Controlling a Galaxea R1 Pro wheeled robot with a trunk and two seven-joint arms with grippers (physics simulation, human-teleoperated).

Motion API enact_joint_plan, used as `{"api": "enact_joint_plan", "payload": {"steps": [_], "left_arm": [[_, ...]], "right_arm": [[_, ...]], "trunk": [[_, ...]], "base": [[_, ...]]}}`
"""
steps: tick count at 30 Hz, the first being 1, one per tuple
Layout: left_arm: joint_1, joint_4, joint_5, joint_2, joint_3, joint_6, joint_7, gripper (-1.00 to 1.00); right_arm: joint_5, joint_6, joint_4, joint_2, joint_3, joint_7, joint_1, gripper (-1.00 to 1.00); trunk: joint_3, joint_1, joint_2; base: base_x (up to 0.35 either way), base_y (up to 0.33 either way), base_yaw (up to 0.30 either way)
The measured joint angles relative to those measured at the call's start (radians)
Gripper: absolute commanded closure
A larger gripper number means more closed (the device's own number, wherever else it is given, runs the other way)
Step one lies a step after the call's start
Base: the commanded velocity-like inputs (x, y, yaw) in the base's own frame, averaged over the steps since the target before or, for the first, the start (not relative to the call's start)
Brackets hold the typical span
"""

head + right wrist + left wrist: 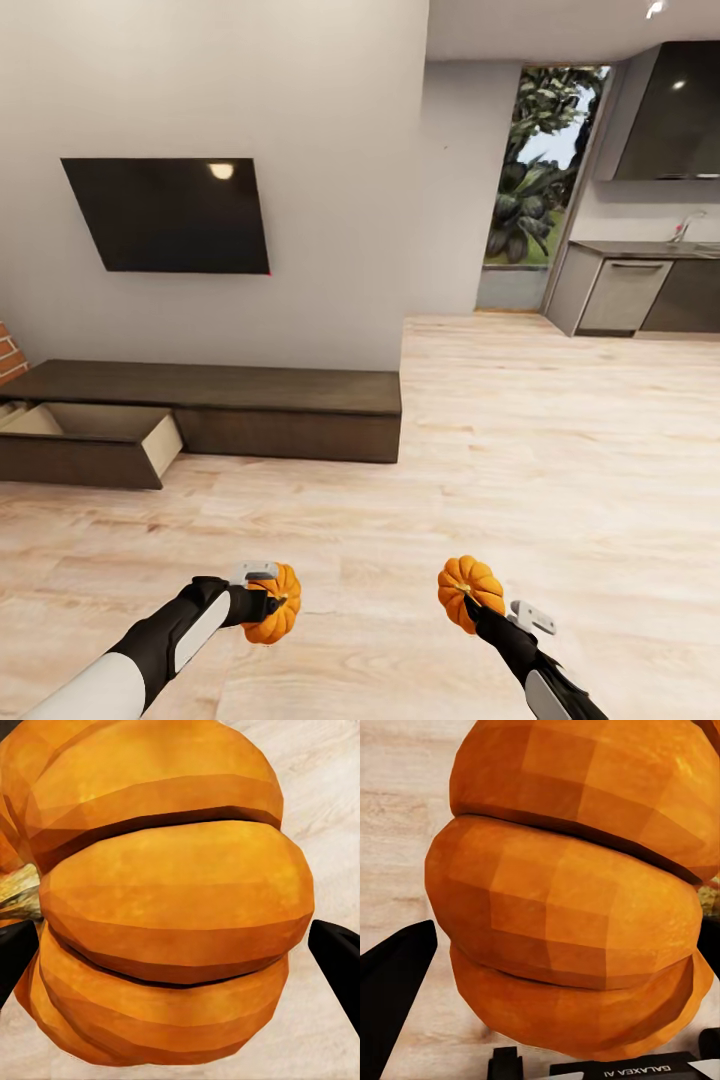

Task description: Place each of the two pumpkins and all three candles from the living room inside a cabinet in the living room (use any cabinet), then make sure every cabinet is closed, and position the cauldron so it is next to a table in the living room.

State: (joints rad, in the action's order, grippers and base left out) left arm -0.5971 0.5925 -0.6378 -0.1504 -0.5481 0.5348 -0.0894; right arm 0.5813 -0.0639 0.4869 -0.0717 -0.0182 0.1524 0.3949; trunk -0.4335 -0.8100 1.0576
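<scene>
While both arms reach out low over the pale wood floor [520, 470], each gripper clamps one pumpkin. Left gripper [268, 604] at about 7 o'clock in the head view, fingers closed around the left pumpkin [276, 604], which is held off the floor. Left wrist view: the same pumpkin [577, 907] up close, orange ribs running across, a dark finger [394, 982] beside it and floor planks behind. Right gripper [478, 598] at about 5 o'clock, closed on the right pumpkin [470, 592], brownish stem facing the camera. Right wrist view: that pumpkin [165, 907] sits between two dark fingers [337, 960], stem sticking out at one side.

Cabinet [290, 410] at about 8 o'clock, long low dark brown unit against the white wall, well apart from both grippers. Its left-hand drawer [90, 440] is pulled out, pale beige inside; contents can't be made out. The rest of the fronts look shut. Black TV [170, 215] on the wall above the cabinet. Brick edge [8, 355] at 9 o'clock. Kitchen units [640, 290] and a window with greenery [540, 160] at about 2 o'clock, far off.
</scene>
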Motion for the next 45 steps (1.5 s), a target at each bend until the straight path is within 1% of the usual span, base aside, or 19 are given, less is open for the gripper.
{"api": "enact_joint_plan", "payload": {"steps": [9,45], "left_arm": [[0.000,0.000,0.000,0.000,0.000,0.000,0.000,1.00],[0.000,0.000,0.000,0.000,-0.001,0.000,0.001,1.00]], "right_arm": [[0.000,0.000,0.000,0.000,0.000,0.000,0.000,1.00],[0.000,-0.001,0.000,0.000,0.000,0.001,0.000,1.00]], "trunk": [[0.000,0.000,0.000],[0.000,0.000,0.000]], "base": [[0.281,0.000,0.000],[0.328,0.000,0.000]]}}
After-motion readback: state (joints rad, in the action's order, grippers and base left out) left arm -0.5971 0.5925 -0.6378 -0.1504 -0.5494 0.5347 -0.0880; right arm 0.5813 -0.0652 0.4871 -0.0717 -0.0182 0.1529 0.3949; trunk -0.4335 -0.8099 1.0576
